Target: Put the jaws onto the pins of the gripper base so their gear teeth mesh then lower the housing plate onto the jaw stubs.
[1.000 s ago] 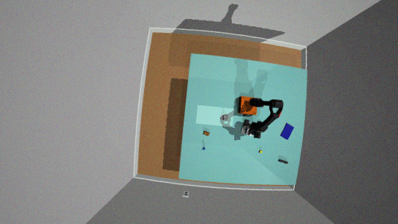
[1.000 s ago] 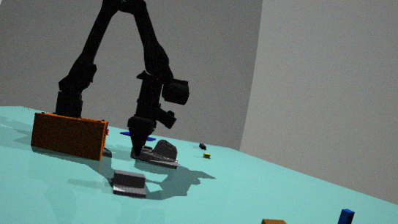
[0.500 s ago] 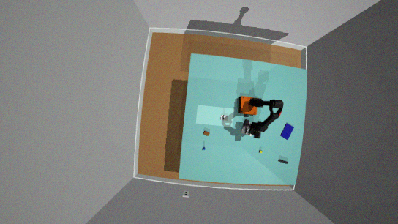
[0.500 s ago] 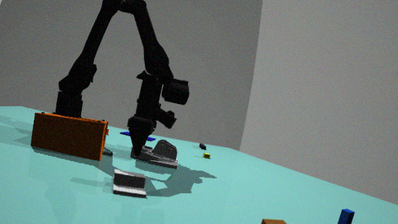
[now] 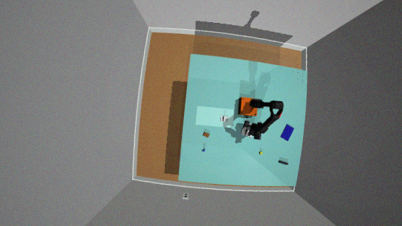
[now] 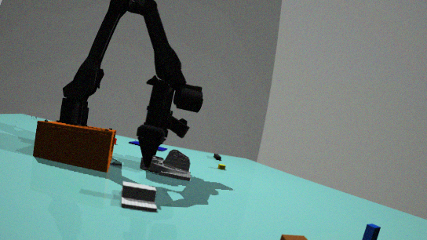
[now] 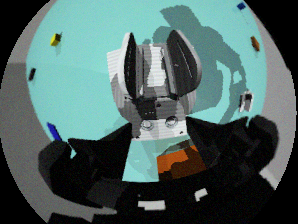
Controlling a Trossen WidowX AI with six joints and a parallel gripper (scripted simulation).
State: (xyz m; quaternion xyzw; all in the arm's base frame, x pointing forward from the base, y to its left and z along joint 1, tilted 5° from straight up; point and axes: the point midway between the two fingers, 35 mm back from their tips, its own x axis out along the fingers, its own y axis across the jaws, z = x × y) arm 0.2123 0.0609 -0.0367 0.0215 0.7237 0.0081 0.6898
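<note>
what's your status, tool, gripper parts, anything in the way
Tool shut on grey assembly; two upright jaws on it; angled piece apart, seemingly no obstruction.
</note>
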